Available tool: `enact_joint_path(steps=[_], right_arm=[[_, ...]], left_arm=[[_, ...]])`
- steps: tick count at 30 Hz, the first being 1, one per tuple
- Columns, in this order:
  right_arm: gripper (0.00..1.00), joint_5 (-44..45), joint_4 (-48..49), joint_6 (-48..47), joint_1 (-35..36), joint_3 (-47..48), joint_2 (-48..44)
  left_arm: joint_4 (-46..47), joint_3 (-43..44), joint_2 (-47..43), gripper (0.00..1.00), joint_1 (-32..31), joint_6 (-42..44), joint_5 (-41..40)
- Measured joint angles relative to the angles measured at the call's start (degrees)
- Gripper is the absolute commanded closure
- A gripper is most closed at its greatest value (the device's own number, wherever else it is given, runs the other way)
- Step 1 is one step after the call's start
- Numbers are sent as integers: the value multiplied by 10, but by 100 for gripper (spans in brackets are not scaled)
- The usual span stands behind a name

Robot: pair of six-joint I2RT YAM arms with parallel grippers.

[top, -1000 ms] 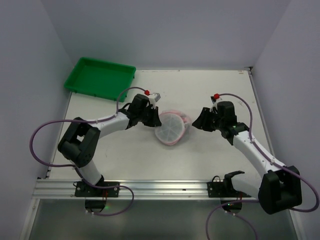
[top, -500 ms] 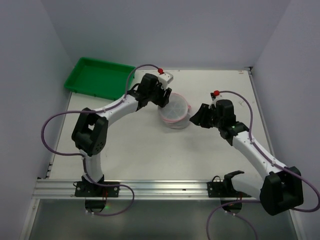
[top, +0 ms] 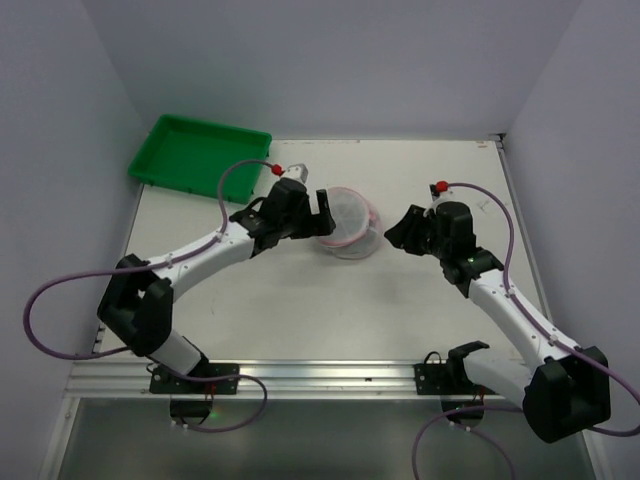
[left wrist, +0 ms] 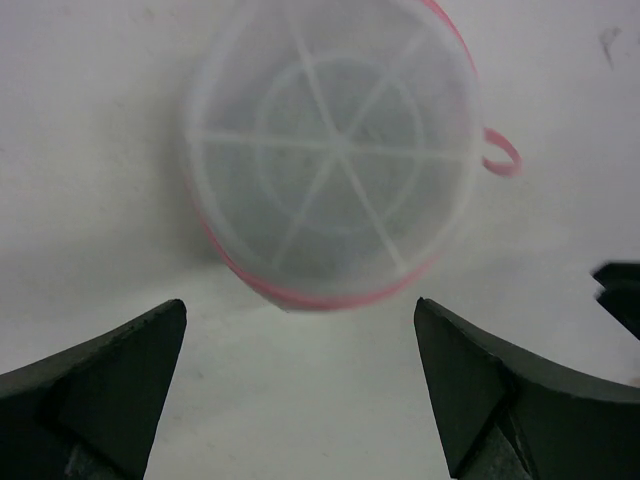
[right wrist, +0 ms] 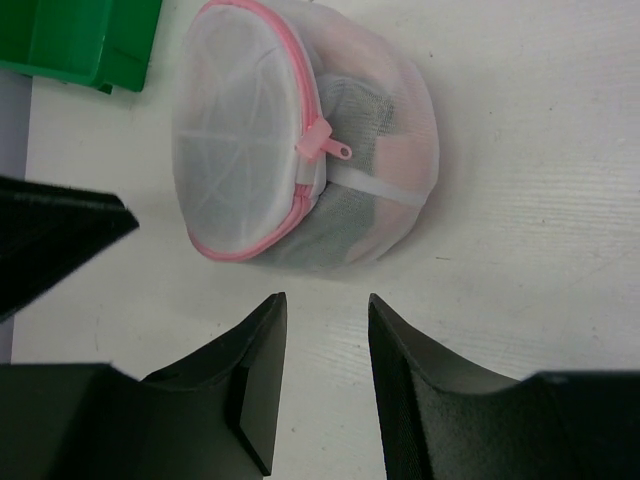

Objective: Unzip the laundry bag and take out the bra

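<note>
Top view: the laundry bag [top: 348, 220] sits on the desk [top: 300, 310] toward the far middle. The left fingers [top: 324, 202] are just beside its left edge, the right fingers [top: 393, 236] near its right.

Left wrist: fingers spread wide, gripping nothing, bag just beyond them.

Right wrist: fingers narrow, empty, bag ahead with its pink zipper pull [right wrist: 325, 141] showing.
</note>
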Motion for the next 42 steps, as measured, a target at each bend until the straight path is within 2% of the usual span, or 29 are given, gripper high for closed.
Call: enact_joint_path(steps=[4, 7, 13, 18, 22, 31, 34, 35, 37, 38, 42], right_arm=[[59, 7, 0, 1, 0, 0, 0], [59, 7, 1, 1, 0, 0, 0], [59, 6, 1, 0, 0, 0, -2], [59, 5, 1, -2, 0, 0, -18], [59, 3, 1, -6, 0, 0, -26], [59, -21, 5, -22, 0, 0, -27], [59, -31, 9, -28, 0, 0, -26], [59, -35, 11, -30, 0, 0, -25], [59, -39, 12, -32, 3, 0, -23], [59, -40, 15, -34, 5, 0, -20], [59, -40, 21, -40, 20, 0, -1]], left_arm=[[14, -51, -50, 0, -82, -134, -18], [41, -81, -58, 0, -117, -212, -23], [98, -91, -6, 3, -118, -315, -42], [129, -83, 55, 4, -118, -360, -48], [139, -83, 69, 6, -118, -387, -58], [163, -83, 69, 32, -118, -385, -124], [167, -83, 69, 49, -113, -369, -129], [167, -83, 69, 58, -110, -361, -128], [172, -86, 68, 66, -98, -344, -121], [176, -90, 67, 74, -91, -334, -114], [178, -124, 45, 91, -52, -300, -77]])
